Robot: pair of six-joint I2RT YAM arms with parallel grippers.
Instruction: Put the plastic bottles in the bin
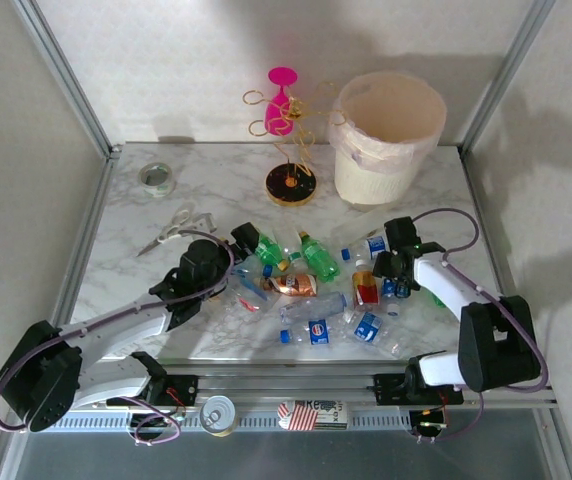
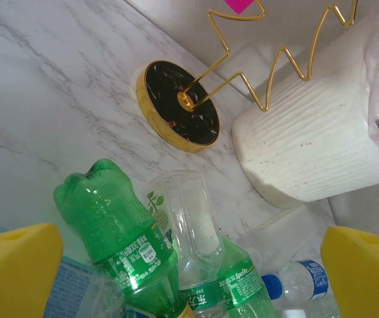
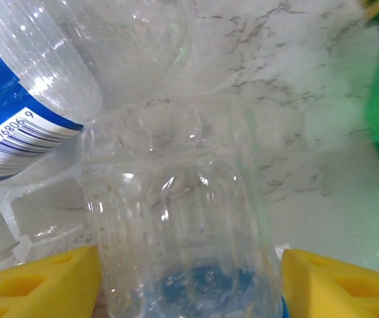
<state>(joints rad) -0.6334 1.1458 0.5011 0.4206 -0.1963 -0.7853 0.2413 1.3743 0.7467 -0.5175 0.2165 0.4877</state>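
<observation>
Several plastic bottles (image 1: 318, 257) lie in a heap at the middle of the marble table, green, clear with blue labels, one with a red label (image 1: 365, 288). The cream-white bin (image 1: 386, 140) stands at the back right. My left gripper (image 1: 249, 240) is open at the heap's left end. Its yellow fingers (image 2: 14, 271) stand wide on either side of a green bottle (image 2: 113, 232) and a clear one (image 2: 189, 218). My right gripper (image 1: 391, 270) sits low at the heap's right side. It is open around a clear ribbed bottle (image 3: 176, 232), a finger on each side.
A gold wire stand with a black base (image 1: 291, 184) and a pink glass stands left of the bin. Scissors (image 1: 171, 228) and a tape roll (image 1: 156, 178) lie at the back left. A tin can (image 1: 216, 413) sits on the front rail.
</observation>
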